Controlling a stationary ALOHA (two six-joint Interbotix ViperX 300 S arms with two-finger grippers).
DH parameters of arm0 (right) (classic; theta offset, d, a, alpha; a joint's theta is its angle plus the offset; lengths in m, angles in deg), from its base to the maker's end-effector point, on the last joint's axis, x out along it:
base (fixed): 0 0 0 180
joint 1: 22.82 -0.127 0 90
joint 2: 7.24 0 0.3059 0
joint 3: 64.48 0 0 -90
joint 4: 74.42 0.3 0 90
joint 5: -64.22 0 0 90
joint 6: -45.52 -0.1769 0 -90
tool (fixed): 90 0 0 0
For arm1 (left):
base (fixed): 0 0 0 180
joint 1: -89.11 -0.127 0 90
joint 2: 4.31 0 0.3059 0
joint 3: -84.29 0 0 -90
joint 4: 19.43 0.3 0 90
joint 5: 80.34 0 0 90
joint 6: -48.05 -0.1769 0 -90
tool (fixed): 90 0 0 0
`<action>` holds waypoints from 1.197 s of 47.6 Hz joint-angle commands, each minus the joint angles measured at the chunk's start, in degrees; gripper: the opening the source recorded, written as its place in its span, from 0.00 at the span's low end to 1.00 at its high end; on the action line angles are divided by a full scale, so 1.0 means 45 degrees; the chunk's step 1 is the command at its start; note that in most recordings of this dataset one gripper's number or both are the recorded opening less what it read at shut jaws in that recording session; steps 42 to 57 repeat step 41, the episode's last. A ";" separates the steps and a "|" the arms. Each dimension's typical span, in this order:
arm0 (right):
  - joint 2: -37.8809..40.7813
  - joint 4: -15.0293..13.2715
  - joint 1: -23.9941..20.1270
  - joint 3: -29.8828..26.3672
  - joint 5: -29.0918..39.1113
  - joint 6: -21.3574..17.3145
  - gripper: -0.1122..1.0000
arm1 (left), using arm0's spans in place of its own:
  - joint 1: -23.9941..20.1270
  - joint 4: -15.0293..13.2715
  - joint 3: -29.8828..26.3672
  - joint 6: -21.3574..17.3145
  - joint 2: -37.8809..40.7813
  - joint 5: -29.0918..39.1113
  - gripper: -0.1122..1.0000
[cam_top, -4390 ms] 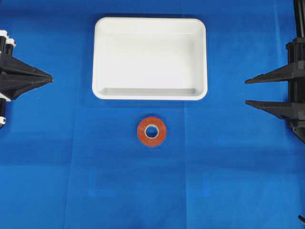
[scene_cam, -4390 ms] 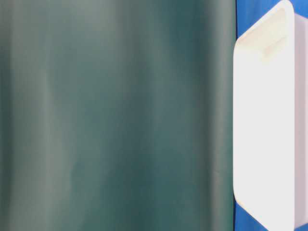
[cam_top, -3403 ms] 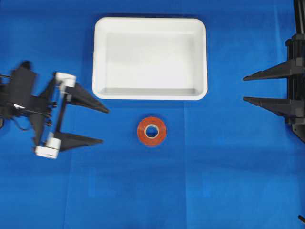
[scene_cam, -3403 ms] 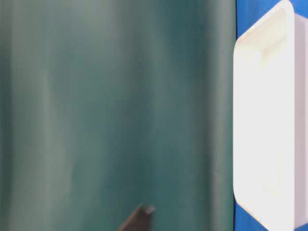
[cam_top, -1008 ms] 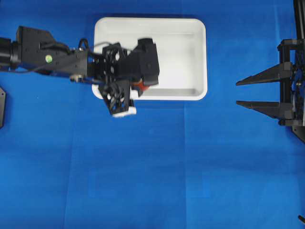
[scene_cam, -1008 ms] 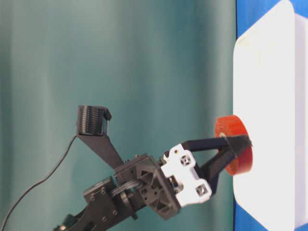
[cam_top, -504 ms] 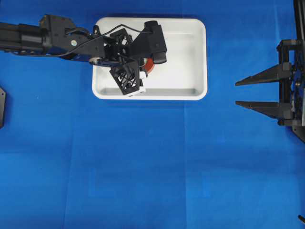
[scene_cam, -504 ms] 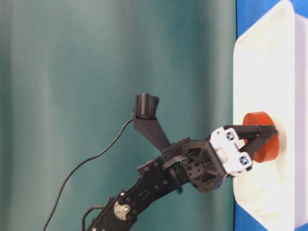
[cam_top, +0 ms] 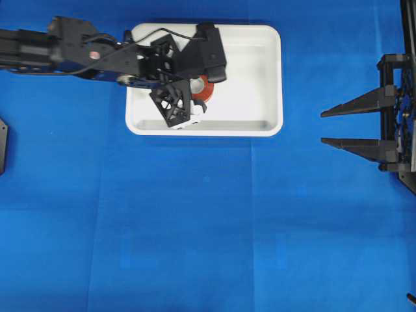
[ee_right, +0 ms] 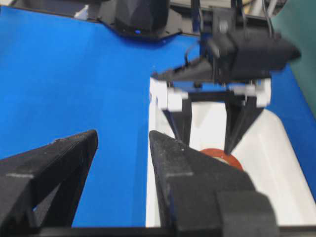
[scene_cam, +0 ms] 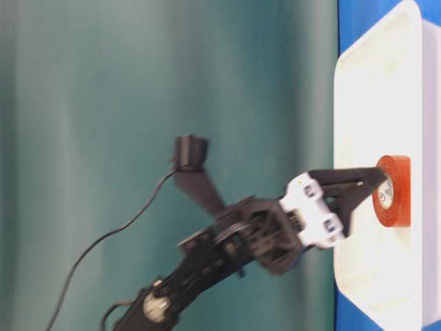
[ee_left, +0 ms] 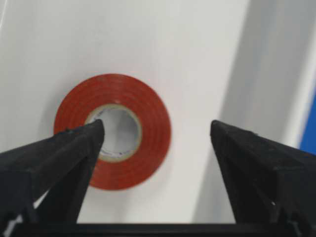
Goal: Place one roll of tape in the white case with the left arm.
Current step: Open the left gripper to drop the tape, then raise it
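The orange-red roll of tape [ee_left: 113,131] lies flat on the floor of the white case [ee_left: 197,49]. My left gripper [ee_left: 157,129] hovers over it, open and empty. One fingertip is over the roll's hole and the other is clear of it, towards the case wall. In the overhead view the left gripper [cam_top: 195,94] reaches into the case [cam_top: 250,78] above the roll [cam_top: 204,91]. The table-level view shows the roll [scene_cam: 394,192] flat against the case floor [scene_cam: 372,103]. My right gripper [cam_top: 323,127] is open and empty at the right edge.
The blue cloth [cam_top: 208,221] covers the table. The right wrist view shows its own open fingers [ee_right: 123,138] over the cloth, with the left gripper [ee_right: 206,145] and the roll [ee_right: 222,154] beyond.
The left gripper carried the roll over the case's near rim, lowered it and opened. The roll, held tilted between the fingers before, now lies flat and free. The right arm has moved only slightly.
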 commanded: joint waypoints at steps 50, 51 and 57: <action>0.0078 0.0039 0.0020 -0.0156 -0.0117 -0.0039 0.05 | 0.1641 -0.0332 0.6582 0.0156 -0.8535 -0.7578 0.81; 0.0078 0.0039 0.0020 -0.0156 -0.0117 -0.0039 0.05 | 0.1641 -0.0332 0.6582 0.0156 -0.8535 -0.7578 0.81; 0.0078 0.0039 0.0020 -0.0156 -0.0117 -0.0039 0.05 | 0.1641 -0.0332 0.6582 0.0156 -0.8535 -0.7578 0.81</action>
